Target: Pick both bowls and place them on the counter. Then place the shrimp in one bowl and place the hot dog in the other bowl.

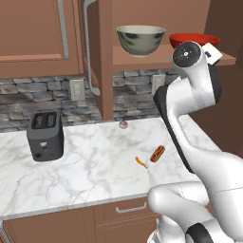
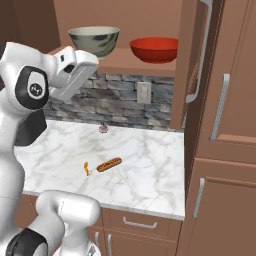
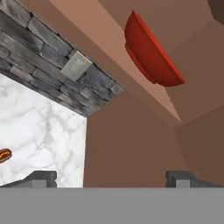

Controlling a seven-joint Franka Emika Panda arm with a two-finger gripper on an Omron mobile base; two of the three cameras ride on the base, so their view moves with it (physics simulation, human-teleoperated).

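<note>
Raised to shelf height, the end effector point(image 3: 111, 177) stands with its two fingers spread wide and nothing between them, as the hand view shows by the two dark fingertips point(image 3: 41, 177) set far apart at the bottom. That view is rolled, so the wooden shelf point(image 3: 131, 83) runs as a slant across it, and the red bowl point(image 3: 151, 54) appears tilted on it, rim toward the upper right; the end effector is clear of the bowl.

From the base views both bowls sit upright on the shelf, mouths up: the deep grey-beige bowl point(image 1: 141, 40) to the left and the wider red bowl to its right, near each other but apart. The arm's wrist partly covers the red bowl in the left base view.

Down on the white marble surface point(image 1: 90, 166) lies the hot dog point(image 1: 157, 153), flat, its long axis running diagonally: in the left base view it points from lower left to upper right, toward the back wall and the cabinet side. The red sausage follows the same line along the bun. Just beside its nearer end, not touching, lies the shrimp point(image 1: 141, 162), a thin orange curve. A small pinkish bulb point(image 1: 123, 125) rests farther back near the stone wall, and a dark toaster point(image 1: 45, 135) stands well to the left.
</note>
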